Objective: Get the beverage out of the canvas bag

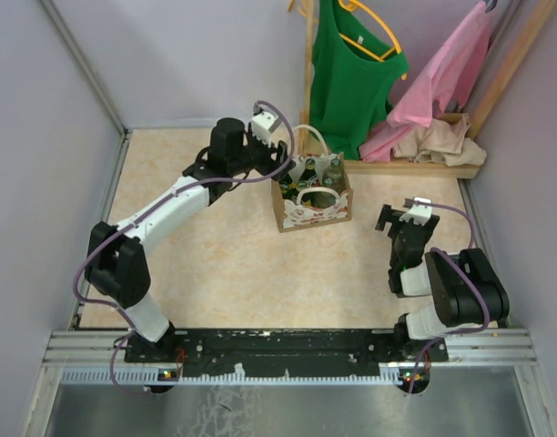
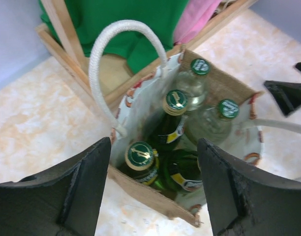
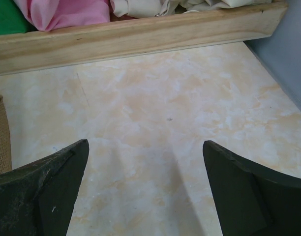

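**Canvas bag and bottles, with both grippers.** The canvas bag (image 1: pixel 313 202) stands upright near the middle of the table (image 1: pixel 215 264). Its mouth is open, and five bottles (image 2: pixel 176 100) are packed close together inside, three green and two clear. None is out yet.

Your left gripper (image 2: pixel 154 162) hangs just above the bag's back left corner, fingers spread and holding nothing. The nearest green bottle (image 2: pixel 140 155) shows between them. Your right gripper (image 3: pixel 145 157) is likewise spread and empty, over bare table to the bag's right and well apart from it. Behind the bag lies a wooden rack (image 1: pixel 415 167) hung with clothes.

**Hazards, as judged from here:**
- **Handle:** the white handle (image 2: pixel 108 54) arches just beside one left finger, so a descent off line may hook it and drag the bag.
- **Caps:** they sit close together, so a finger may land on a neighbouring cap instead of passing beside the neck.
- **Bag:** it looks light and nothing pins it down, so a lift may carry it up with the bottle or tip it.
- **Glass:** it is smooth and may slip from a shallow grip.
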Available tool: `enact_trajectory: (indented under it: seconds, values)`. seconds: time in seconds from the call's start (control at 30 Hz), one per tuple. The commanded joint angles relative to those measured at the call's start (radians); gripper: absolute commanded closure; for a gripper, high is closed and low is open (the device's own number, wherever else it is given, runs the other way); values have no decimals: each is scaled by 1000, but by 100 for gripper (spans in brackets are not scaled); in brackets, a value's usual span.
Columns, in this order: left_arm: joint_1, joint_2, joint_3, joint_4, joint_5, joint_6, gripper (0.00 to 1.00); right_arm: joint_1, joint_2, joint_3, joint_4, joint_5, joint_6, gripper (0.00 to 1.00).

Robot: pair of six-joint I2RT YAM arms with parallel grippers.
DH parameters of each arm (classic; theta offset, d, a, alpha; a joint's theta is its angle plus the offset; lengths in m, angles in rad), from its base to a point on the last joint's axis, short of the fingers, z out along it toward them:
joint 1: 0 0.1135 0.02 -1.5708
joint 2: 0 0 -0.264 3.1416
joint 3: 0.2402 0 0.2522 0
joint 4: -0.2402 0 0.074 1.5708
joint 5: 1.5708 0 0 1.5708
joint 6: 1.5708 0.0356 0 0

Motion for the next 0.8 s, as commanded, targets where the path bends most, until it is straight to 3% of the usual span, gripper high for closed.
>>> enact_trajectory:
  seconds: [0.0,0.13,0.5,0.77]
  values:
    - [-31,31,7,47,-156,110,28,-1,-17,20,46,4,2,1]
    - [-38,39,-17,100,-179,115,30,-1,-17,20,46,4,2,1]
    - [-40,38,-134,220,-230,106,19,-1,-17,20,46,4,2,1]
    - [-41,68,-177,300,-238,106,24,-1,-17,20,46,4,1,1]
